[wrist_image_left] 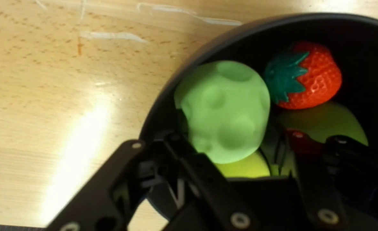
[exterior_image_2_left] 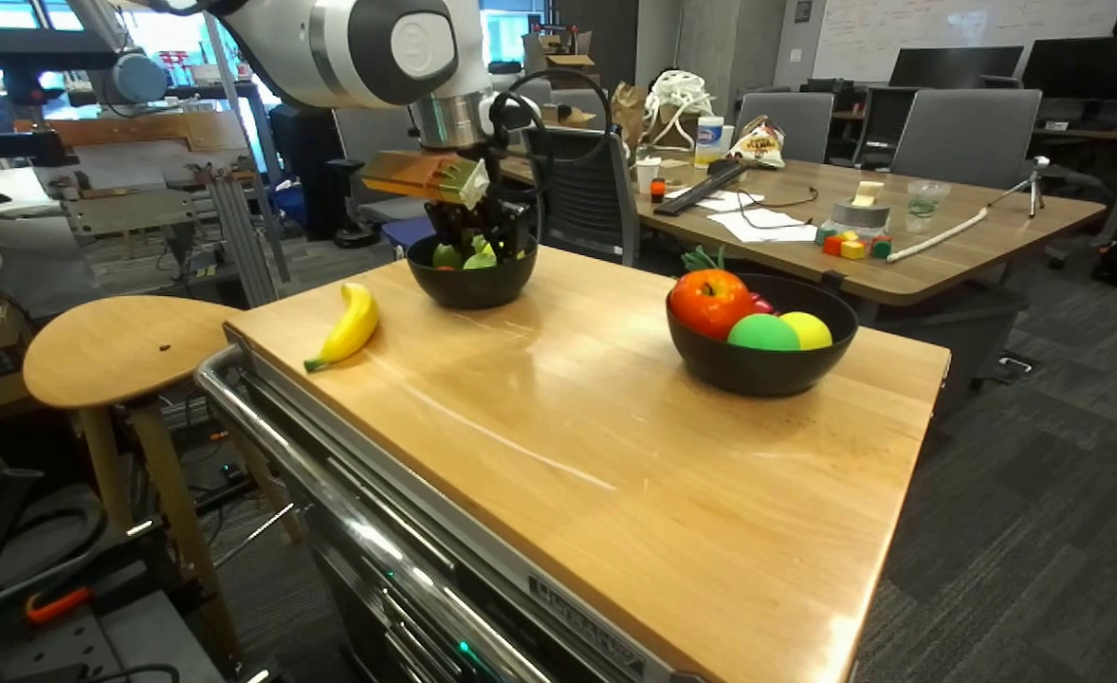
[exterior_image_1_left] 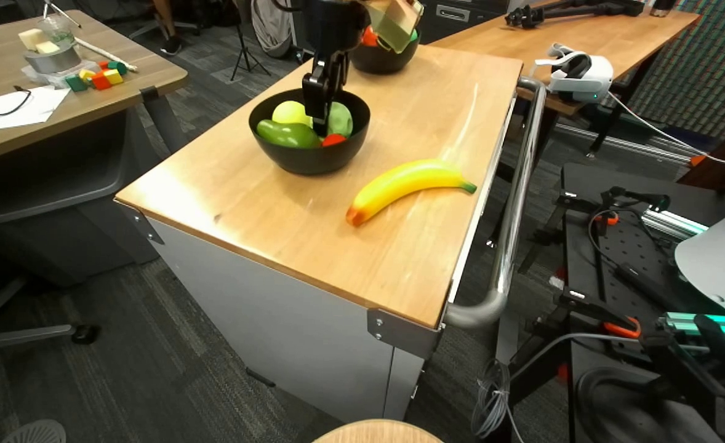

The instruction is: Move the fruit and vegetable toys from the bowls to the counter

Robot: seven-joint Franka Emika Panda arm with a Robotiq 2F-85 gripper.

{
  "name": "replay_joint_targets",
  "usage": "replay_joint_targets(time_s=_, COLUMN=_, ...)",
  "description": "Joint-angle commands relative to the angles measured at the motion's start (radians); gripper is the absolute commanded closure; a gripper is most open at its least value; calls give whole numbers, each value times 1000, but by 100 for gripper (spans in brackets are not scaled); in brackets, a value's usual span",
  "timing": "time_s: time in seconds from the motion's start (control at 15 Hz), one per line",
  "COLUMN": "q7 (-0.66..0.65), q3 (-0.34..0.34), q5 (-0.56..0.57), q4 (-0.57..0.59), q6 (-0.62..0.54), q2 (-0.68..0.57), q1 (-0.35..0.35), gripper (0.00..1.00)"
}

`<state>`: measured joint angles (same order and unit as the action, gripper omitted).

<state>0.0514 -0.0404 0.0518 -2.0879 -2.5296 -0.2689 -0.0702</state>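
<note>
1. fruit and vegetable toys [exterior_image_1_left: 288, 133] lie in two black bowls [exterior_image_1_left: 307, 161] and on the wooden counter [exterior_image_1_left: 387, 271]; the banana [exterior_image_1_left: 408, 186] lies directly on its wood, near the edge with the metal rail [exterior_image_1_left: 525, 184].
2. the gripper [wrist_image_left: 227, 130] points down inside the nearer bowl [exterior_image_2_left: 471, 292], the one closer to the banana.
3. in the wrist view its jaws stand apart, on either side of a light-green dimpled toy [wrist_image_left: 230, 106]; i cannot tell whether they are clamped on it.
4. that bowl also holds a strawberry [wrist_image_left: 314, 77], just beside the dimpled toy, plus a glossy green toy [exterior_image_1_left: 288, 133] and a yellow-green toy [exterior_image_1_left: 290, 112], both visible in an exterior view.
5. the farther bowl [exterior_image_2_left: 762, 372] stands well apart from the gripper on the same counter. in an exterior view it holds a red tomato-like toy [exterior_image_2_left: 710, 302], a green ball [exterior_image_2_left: 763, 332], a yellow ball [exterior_image_2_left: 809, 330] and a dark-red piece [exterior_image_2_left: 763, 304], mostly hidden; green leaves [exterior_image_2_left: 703, 258] show behind the tomato-like toy.
6. beside the counter are a round wooden stool [exterior_image_2_left: 122, 351] and a table [exterior_image_2_left: 995, 194] carrying papers [exterior_image_2_left: 767, 226] and coloured blocks [exterior_image_2_left: 848, 247]; a white headset [exterior_image_1_left: 584, 77] sits at the corner of a different wooden table [exterior_image_1_left: 621, 37].
</note>
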Motion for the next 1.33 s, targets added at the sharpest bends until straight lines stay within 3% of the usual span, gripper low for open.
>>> replay_joint_targets(time_s=0.0, q7=-18, q3=-7, q5=17, q4=20, q6=26, q2=4, q1=-10, gripper=77)
replay_joint_targets(time_s=0.47, q7=70, q3=-56, q5=-60, q4=117, q6=93, q2=136, q1=6, gripper=90)
replay_joint_targets(time_s=0.73, q7=33, q3=-6, q5=-9, q4=182, q6=131, q2=152, q1=31, gripper=90)
replay_joint_targets(time_s=1.0, q7=-16, q3=54, q5=55, q4=157, q6=119, q2=113, q1=65, gripper=91)
replay_joint_targets(time_s=1.27, q7=-52, q3=87, q5=46, q4=130, q6=85, q2=45, q1=90, gripper=91)
